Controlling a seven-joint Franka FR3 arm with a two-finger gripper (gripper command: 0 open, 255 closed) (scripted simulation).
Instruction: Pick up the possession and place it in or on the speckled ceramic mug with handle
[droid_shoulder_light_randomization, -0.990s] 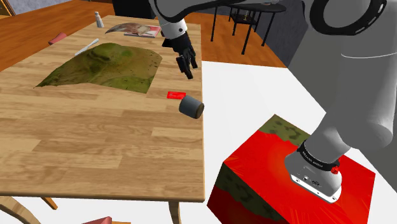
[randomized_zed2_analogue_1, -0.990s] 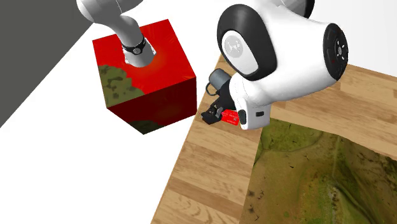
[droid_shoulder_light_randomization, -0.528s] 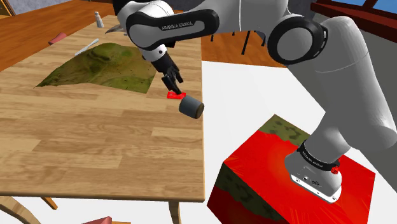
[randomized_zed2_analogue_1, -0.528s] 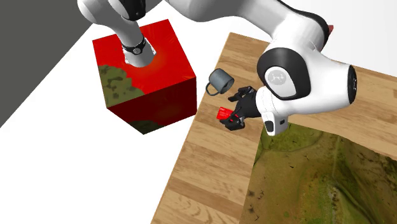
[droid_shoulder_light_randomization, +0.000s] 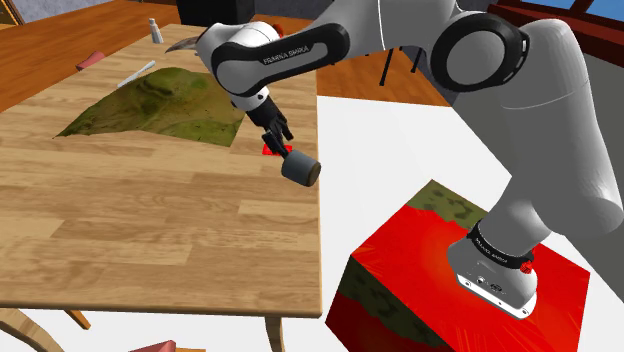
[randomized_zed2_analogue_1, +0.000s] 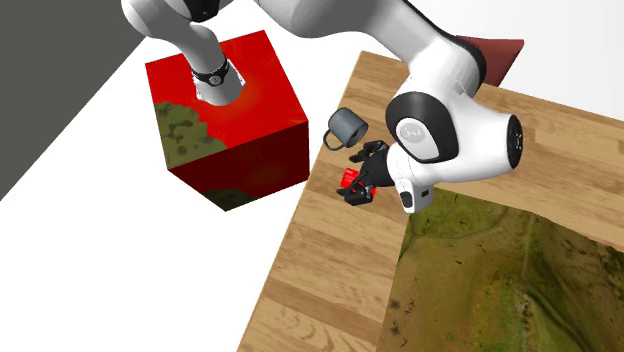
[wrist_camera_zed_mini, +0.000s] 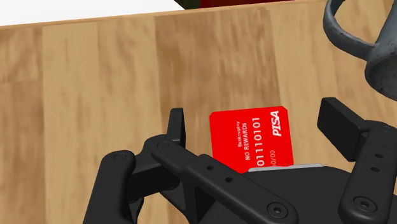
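Between my spread fingers (wrist_camera_zed_mini: 177, 127), touching neither, the red card (wrist_camera_zed_mini: 251, 143) lies flat on the table (wrist_camera_zed_mini: 89, 89), right under my gripper (wrist_camera_zed_mini: 257, 121). Its long side runs away from my palm, so I'd close across its width. The grey mug (wrist_camera_zed_mini: 375, 51) sits just beside.

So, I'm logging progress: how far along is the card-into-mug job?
Done: the hand is down at the red card, fingers open either side. In hand: the grasp; the card lies flat on the table, not yet clasped. Left: lift it and carry it to the grey mug close by.
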